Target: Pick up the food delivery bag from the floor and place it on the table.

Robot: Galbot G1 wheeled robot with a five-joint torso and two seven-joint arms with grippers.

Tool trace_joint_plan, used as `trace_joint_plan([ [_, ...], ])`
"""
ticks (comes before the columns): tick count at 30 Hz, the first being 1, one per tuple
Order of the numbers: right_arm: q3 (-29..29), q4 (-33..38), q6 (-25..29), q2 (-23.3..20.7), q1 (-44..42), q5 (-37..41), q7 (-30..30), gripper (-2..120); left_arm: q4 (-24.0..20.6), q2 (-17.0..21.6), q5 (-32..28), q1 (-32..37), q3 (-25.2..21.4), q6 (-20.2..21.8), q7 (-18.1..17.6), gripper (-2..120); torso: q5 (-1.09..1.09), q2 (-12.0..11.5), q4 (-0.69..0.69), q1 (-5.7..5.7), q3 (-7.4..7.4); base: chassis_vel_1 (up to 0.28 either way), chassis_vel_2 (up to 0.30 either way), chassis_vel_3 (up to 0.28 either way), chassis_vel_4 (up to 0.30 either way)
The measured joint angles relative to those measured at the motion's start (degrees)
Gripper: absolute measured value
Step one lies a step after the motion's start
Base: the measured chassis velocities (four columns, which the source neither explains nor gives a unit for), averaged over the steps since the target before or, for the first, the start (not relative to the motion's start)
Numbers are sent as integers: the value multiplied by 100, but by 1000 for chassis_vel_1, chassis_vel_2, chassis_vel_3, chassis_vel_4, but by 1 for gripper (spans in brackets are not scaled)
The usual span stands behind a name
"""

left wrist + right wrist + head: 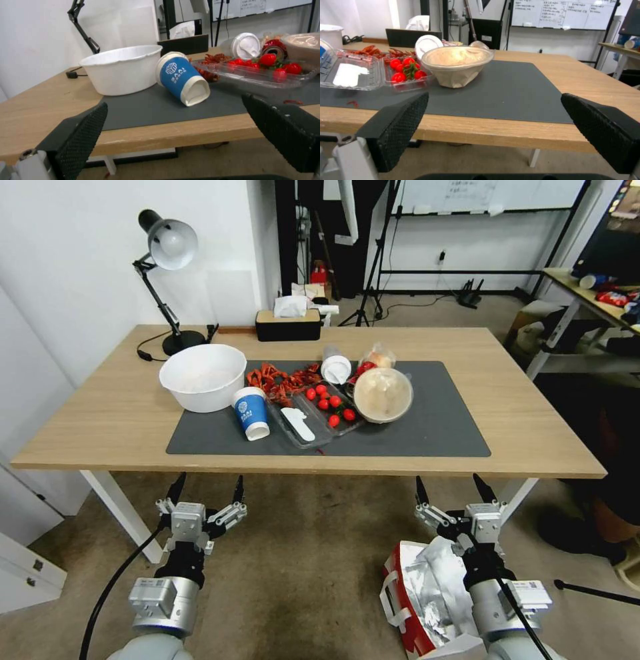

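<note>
The food delivery bag [417,597], red and white with crumpled silver foil lining and white strap handles, lies on the brownish floor [307,567] at the lower right, partly hidden under my right arm. My right gripper [452,488] hangs open above and beyond the bag, just short of the table's front edge. My left gripper [207,487] is open too, level with it on the left, holding nothing. The light-wood table [107,413] with its dark grey mat [440,427] stands ahead; both wrist views look across its front edge between open fingers [83,132] [396,127].
On the mat sit a white bowl [203,376], a tipped blue paper cup [251,412], clear trays with tomatoes and a white utensil, loose crayfish, and a lidded bowl [382,395]. A desk lamp [167,247] and tissue box [288,323] stand at the back. A side desk [587,300] is at right.
</note>
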Motion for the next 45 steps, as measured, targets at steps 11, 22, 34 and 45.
trace_joint_plan([
  [11, 48, -50, 132, -9, 23, 94, -18, 100, 9, 7, -10, -8, -3, 0, 2, 100, 1, 0, 0, 0, 0, 0, 0, 0, 0],
  [22, 481, -321, 422, -14, 122, 298, -230, 100, 960, 835, -1477, -927, -617, -68, 118, 100, -1, 0, -1, 1, 0, 0, 0, 0, 0],
  [34, 546, -378, 432, -38, 217, 380, -244, 100, 1111, 849, -1376, -736, -631, -562, 434, 100, 1, -57, 2, -29, -28, 0, 0, 0, 0],
  [45, 557, -387, 452, -19, 248, 403, -233, 100, 1131, 844, -1318, -655, -618, -594, 293, 100, 0, -303, 2, -136, -165, 0, 0, 0, 0],
])
